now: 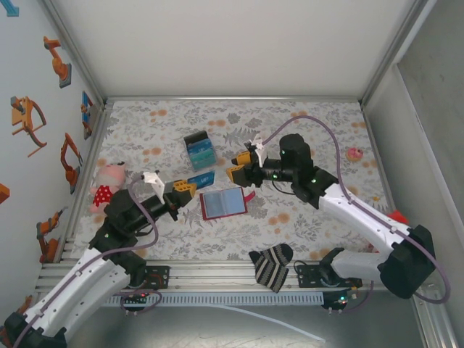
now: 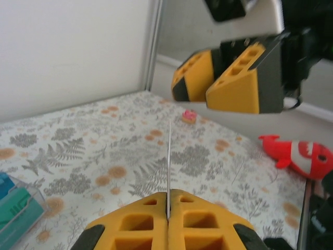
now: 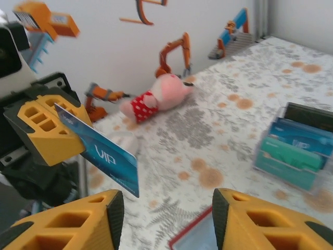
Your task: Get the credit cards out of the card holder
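Your left hand [image 1: 187, 188]: clamped on one blue card [image 1: 203, 178]. Your right hand [image 1: 237, 165]: open, empty, near the red wallet [image 1: 223, 203]. Pinch firmly, lift clear.

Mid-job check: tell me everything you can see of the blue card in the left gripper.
The blue card is a thin, flat, glossy rectangle, plastic by its look, deep blue fading lighter, with white "VIP" lettering on one face. The left gripper is shut on one end, its yellow fingers pinching it; the rest projects free beyond them. It hangs in the air above the floral table, apart from the open red card holder. Nothing else touches it.
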`<state>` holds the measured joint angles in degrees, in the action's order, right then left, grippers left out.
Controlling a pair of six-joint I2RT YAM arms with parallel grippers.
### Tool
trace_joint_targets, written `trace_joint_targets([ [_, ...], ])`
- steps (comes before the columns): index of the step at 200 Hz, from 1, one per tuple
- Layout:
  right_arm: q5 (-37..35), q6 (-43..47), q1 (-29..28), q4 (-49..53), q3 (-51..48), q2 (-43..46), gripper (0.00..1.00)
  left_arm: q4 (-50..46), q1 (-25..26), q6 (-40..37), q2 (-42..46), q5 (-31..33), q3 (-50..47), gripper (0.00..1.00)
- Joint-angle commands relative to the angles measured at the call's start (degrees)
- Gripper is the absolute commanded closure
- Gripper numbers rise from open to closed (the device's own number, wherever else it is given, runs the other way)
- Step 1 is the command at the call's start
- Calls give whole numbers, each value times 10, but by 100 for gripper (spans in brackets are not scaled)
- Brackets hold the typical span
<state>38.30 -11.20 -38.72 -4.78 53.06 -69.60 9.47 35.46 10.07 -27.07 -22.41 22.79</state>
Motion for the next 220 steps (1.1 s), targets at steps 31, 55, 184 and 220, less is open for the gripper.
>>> trace_joint_targets([
  [31,196,-124,2,-220,15,-76,49,68,0,67,38,-2,-7,100],
  [55,233,-147,-3,-247,35,-106,49,84,0,75,32,-3,-8,100],
  [184,236,-79,-32,-163,82,-133,100,89,5,93,-13,-4,12,78],
  [220,149,52,-32,12,90,-86,100,-79,6,88,-16,68,86,4],
])
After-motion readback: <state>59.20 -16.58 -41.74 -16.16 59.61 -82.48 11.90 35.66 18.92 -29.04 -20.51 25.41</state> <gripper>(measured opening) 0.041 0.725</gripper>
